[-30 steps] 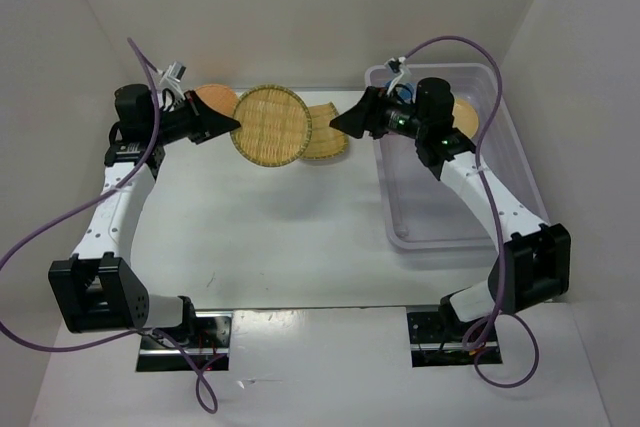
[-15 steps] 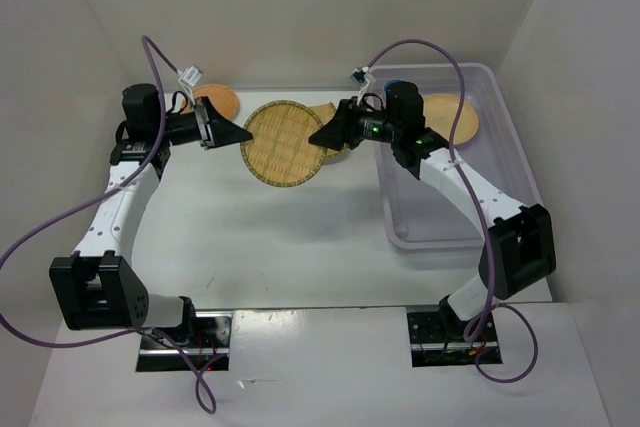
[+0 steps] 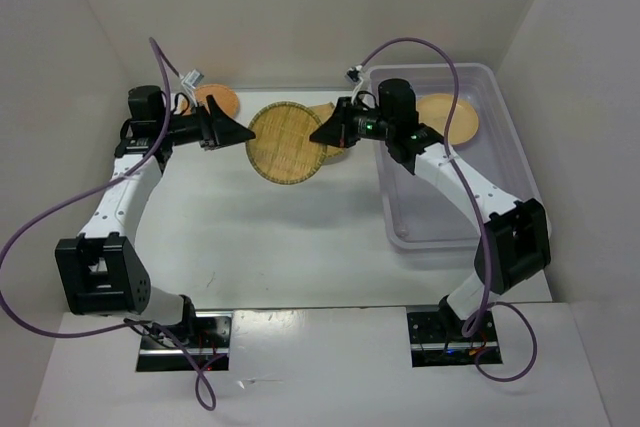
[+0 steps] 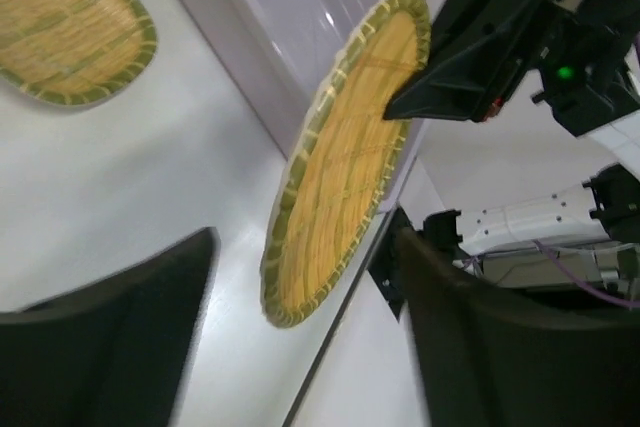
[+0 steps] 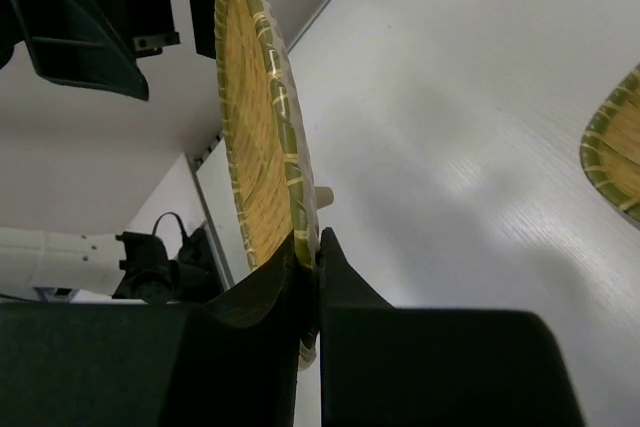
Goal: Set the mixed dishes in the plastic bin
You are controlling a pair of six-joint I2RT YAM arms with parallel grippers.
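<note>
A round yellow woven plate (image 3: pixel 287 143) is held face up above the table's back middle. My right gripper (image 3: pixel 320 135) is shut on its right rim; the right wrist view shows both fingers pinching the green-edged rim (image 5: pixel 300 217). My left gripper (image 3: pixel 238 132) stands open just left of the plate, its fingers apart from the plate (image 4: pixel 345 157), which sits beyond them. A squarish woven plate (image 3: pixel 337 153) lies flat behind the round one. One orange plate (image 3: pixel 219 99) rests at the back left. Another orange plate (image 3: pixel 451 117) lies inside the plastic bin (image 3: pixel 450 232).
The bin fills the table's right side, its near wall (image 4: pixel 250 37) showing in the left wrist view. The squarish plate (image 5: pixel 615 147) lies behind and below my right fingers. White walls close in the back and both sides.
The round woven plate has changed hands: my left gripper opened and let go of it, while my right gripper moved in from the right and shut on its rim.
</note>
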